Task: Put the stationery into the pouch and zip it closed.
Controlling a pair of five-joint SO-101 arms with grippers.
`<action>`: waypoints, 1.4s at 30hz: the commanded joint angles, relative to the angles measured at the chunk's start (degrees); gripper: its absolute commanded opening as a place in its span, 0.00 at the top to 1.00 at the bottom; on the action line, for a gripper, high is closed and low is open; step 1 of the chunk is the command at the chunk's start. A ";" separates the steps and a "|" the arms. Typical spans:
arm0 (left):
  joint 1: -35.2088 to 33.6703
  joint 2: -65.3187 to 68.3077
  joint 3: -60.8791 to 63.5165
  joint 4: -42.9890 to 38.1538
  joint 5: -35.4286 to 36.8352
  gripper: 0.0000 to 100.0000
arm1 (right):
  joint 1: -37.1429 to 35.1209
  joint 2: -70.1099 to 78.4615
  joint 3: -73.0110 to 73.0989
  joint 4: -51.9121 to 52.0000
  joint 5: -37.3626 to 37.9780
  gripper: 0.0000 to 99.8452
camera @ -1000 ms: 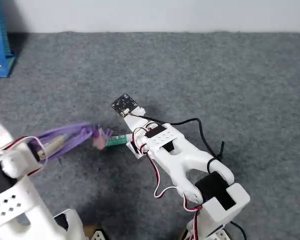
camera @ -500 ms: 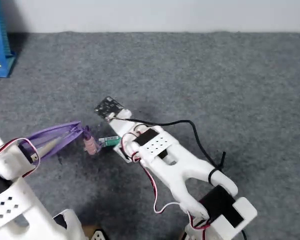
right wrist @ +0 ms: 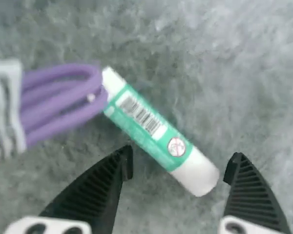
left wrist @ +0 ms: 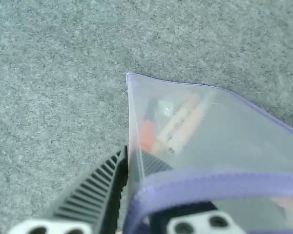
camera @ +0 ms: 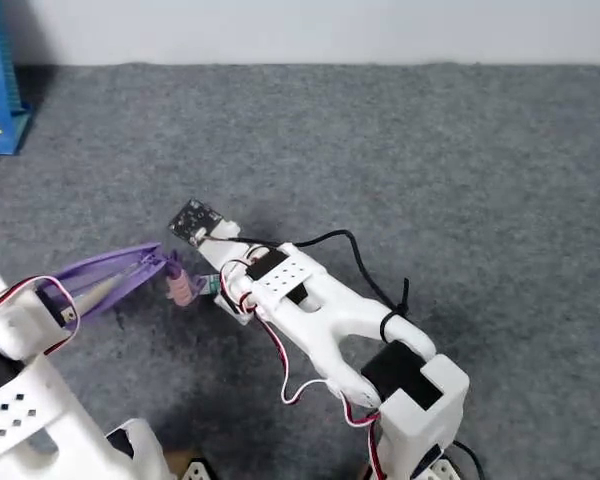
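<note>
Judging from how things lay, the step in hand was the loading of a loose item, not yet the zipping. The left gripper [left wrist: 136, 195] pinched the purple-edged pouch [left wrist: 200, 131] by its rim, with one black finger outside the clear wall and the other behind it. It held the pouch with the mouth turned toward the right arm. Some pen-like sticks [left wrist: 178, 122] showed through the wall. On the grey table cover [camera: 430, 160] lay a green and white glue stick [right wrist: 154, 131], with one end touching a looped purple cord outside the mouth. The right gripper [right wrist: 180, 158] hung just above it with the fingers spread wide, one on each side of the stick's far half, and as far as I could tell they touched nothing. A small pink tag [camera: 183, 288], probably the zipper pull, hung at the end of the mouth, close to the stick. The next move, in my opinion, called for the fingers to close on the stick's body and push or carry it lengthwise through the opening, which looked narrow. A small miss would press the stick against the lip and not into the pouch.
</note>
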 commanded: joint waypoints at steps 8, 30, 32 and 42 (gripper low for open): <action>-0.35 -0.35 -3.65 0.62 0.09 0.99 | 2.77 -0.84 -2.90 6.73 2.20 0.99; 4.84 -0.35 -3.74 1.14 0.53 0.99 | 22.73 -25.63 9.32 31.08 13.63 0.96; 7.65 -0.35 -3.74 1.14 0.79 0.99 | 24.22 -28.79 12.31 31.08 13.63 0.93; 29.27 -0.35 -3.91 1.14 13.01 0.99 | 25.98 -36.97 20.40 31.78 11.52 0.83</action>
